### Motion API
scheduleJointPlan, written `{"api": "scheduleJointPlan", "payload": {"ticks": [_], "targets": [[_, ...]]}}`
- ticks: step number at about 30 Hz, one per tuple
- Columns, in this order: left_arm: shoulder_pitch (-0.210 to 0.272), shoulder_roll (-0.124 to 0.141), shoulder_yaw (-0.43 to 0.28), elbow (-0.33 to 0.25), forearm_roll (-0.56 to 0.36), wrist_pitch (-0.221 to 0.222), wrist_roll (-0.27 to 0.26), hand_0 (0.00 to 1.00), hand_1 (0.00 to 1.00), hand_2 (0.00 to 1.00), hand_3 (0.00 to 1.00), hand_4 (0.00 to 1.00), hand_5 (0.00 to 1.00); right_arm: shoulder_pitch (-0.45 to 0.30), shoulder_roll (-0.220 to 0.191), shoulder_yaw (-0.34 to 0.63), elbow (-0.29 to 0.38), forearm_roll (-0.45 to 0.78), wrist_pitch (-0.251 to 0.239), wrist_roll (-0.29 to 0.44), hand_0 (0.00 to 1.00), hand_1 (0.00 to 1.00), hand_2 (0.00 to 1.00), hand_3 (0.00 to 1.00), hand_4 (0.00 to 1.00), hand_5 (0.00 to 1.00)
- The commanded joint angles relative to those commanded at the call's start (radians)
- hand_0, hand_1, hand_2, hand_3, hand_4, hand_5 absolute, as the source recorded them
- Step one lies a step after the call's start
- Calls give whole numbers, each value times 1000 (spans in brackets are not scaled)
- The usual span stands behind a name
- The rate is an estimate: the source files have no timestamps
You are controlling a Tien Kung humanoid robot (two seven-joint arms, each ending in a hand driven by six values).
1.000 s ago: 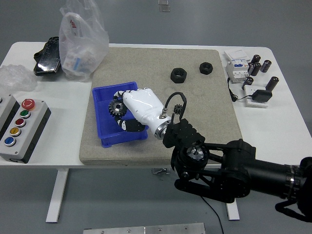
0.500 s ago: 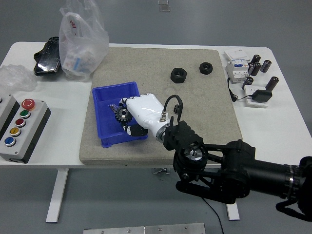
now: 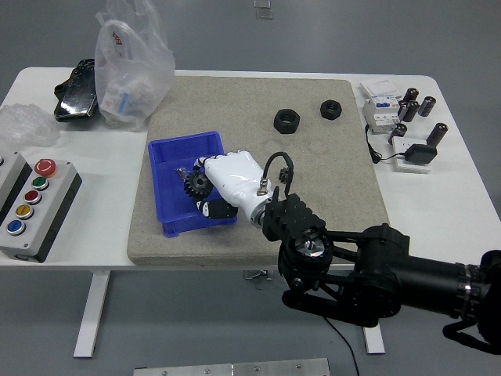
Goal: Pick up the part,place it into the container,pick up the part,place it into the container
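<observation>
A blue bin (image 3: 168, 157) sits on the left part of the grey mat (image 3: 313, 168). My right hand (image 3: 223, 184), white with a black arm, reaches over the bin's right side. Its fingers are curled on a dark toothed gear (image 3: 195, 186), held just inside the bin. Two black hex nuts lie on the mat's far side, one (image 3: 286, 121) left of the other (image 3: 332, 109). My left arm is out of view.
A plastic bag (image 3: 129, 66) and a black item (image 3: 76, 92) lie at the far left. A button box (image 3: 31, 205) sits at the near left edge. Small electrical parts and black cylinders (image 3: 407, 117) lie on the right.
My right hand has come down a little, with the gear still in its fingers. Between half a second ago and now it barely moved.
</observation>
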Motion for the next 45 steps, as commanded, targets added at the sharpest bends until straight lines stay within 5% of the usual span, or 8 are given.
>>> {"api": "scheduleJointPlan", "payload": {"ticks": [12, 18, 23, 30, 38, 39, 44, 45], "targets": [[0, -1, -3, 0, 5, -1, 0, 717, 653, 639, 692, 760, 469, -7, -1, 30, 0, -26, -4, -10, 259, 425, 753, 845, 805, 445], [2, -1, -3, 0, 5, -1, 0, 716, 652, 638, 686, 754, 466, -25, -16, 122, -15, -71, -25, -14, 260, 422, 753, 845, 799, 435], [2, -1, -4, 0, 8, -1, 1, 716, 652, 638, 683, 750, 468, -25, -27, 201, -110, -67, -36, -14, 258, 414, 742, 819, 810, 449], [0, -1, -2, 0, 8, -1, -1, 715, 652, 634, 678, 740, 462, -45, -20, 186, -237, -12, -38, -11, 256, 415, 735, 803, 818, 456], [-1, -2, -1, 0, 9, -2, -1, 715, 652, 634, 676, 739, 462, -76, -22, 162, -287, -41, -3, -14, 254, 413, 715, 792, 819, 452], [-1, -2, -1, 0, 10, -2, -1, 715, 652, 633, 676, 738, 462, -78, -23, 161, -291, -47, 2, -14, 257, 417, 662, 728, 643, 333], [-6, -5, 0, 0, 12, -2, -4, 715, 652, 633, 676, 738, 462, -85, -29, 154, -314, -48, 17, -14, 257, 417, 662, 728, 643, 333], [-6, -6, 2, 0, 11, -3, -5, 715, 653, 633, 676, 737, 460, -87, -28, 150, -318, -43, 18, -14, 256, 420, 601, 690, 299, 316]]}}
